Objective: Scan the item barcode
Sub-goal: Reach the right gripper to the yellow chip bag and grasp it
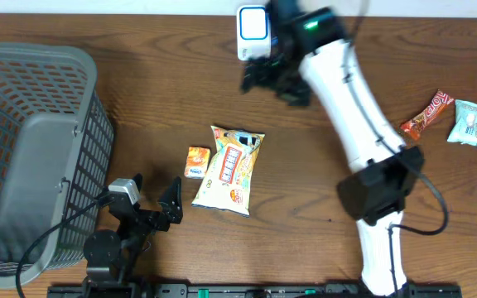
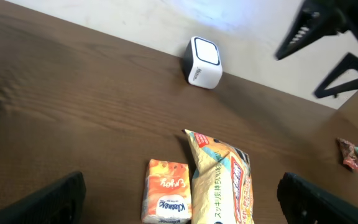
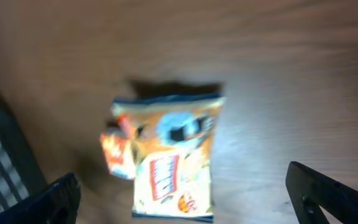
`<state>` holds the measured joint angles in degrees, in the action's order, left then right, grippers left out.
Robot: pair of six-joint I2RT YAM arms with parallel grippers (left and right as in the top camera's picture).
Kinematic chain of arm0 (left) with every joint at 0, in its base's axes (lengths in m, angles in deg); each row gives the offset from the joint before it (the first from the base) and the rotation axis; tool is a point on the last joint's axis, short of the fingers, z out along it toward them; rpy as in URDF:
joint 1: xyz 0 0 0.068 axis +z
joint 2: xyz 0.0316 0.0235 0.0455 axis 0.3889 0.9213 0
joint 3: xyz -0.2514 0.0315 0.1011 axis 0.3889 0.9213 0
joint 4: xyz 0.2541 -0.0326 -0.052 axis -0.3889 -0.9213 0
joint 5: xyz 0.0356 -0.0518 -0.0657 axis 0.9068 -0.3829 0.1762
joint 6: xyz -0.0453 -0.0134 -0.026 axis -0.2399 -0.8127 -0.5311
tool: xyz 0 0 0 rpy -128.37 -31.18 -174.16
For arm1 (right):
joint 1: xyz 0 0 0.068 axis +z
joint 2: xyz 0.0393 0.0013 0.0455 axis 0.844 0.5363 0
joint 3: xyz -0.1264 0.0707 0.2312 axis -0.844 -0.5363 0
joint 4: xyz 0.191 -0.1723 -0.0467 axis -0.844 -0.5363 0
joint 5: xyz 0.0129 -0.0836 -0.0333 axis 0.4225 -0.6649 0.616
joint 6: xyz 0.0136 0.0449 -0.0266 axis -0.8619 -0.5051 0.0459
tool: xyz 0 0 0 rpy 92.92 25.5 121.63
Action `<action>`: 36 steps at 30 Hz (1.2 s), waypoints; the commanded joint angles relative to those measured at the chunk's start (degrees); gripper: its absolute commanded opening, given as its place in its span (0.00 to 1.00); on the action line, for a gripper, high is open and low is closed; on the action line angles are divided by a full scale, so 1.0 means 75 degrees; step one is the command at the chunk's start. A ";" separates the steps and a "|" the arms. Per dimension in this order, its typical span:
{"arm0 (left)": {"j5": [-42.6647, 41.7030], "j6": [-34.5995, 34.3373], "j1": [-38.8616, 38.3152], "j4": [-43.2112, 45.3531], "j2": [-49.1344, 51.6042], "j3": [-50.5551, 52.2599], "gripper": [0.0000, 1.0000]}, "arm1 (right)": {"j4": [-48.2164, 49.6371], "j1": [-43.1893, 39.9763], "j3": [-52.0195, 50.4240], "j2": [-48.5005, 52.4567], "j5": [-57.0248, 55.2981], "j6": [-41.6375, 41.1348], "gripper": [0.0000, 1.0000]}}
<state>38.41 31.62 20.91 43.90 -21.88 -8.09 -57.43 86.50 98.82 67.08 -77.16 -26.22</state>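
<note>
1. At the far left, the grey basket (image 1: pixel 31 149) shows no item inside that I can make out.
2. Just right of it, the left gripper (image 1: pixel 151 194) hovers near the front edge, jaws spread wide, grasping nothing.
3. Mid-table, the orange tissue pack (image 1: pixel 196 161) lies just beside the snack bag (image 1: pixel 230 170), both flat and ungrasped. The pack reads "Enjoy" and seemingly "Kleenex"; the bag's Japanese print is too small to read.
4. Further back, the scanner (image 1: pixel 253 33) stands at the table's far edge, its side lettering illegible.
5. Beside it, the right gripper (image 1: pixel 272 83) hovers, jaws wide, empty. By my judgement, picking an item and presenting its barcode are not yet done.
6. Far right, a candy bar (image 1: pixel 426 116) and pale packet (image 1: pixel 469 122) lie apart, their writing unreadable.
</note>
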 commanded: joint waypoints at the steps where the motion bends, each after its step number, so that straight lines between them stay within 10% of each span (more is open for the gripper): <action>1: 0.0044 -0.0038 -0.0020 -0.0050 0.0009 0.0102 0.98 | 0.0102 0.0685 -0.0326 0.0064 -0.0857 -0.0242 0.99; 8: 0.0044 -0.0038 -0.0020 -0.0050 0.0009 0.0102 0.98 | 0.0312 0.1786 -0.1224 0.0079 -0.2567 -0.1955 0.99; 36: 0.0047 -0.0038 -0.0020 -0.0050 0.0009 0.0102 0.98 | 0.0784 0.2923 -0.1955 0.1381 -0.2664 -0.2463 0.86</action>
<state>38.41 31.62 20.89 43.90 -21.88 -8.09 -51.04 108.40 84.22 74.73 -95.59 -43.12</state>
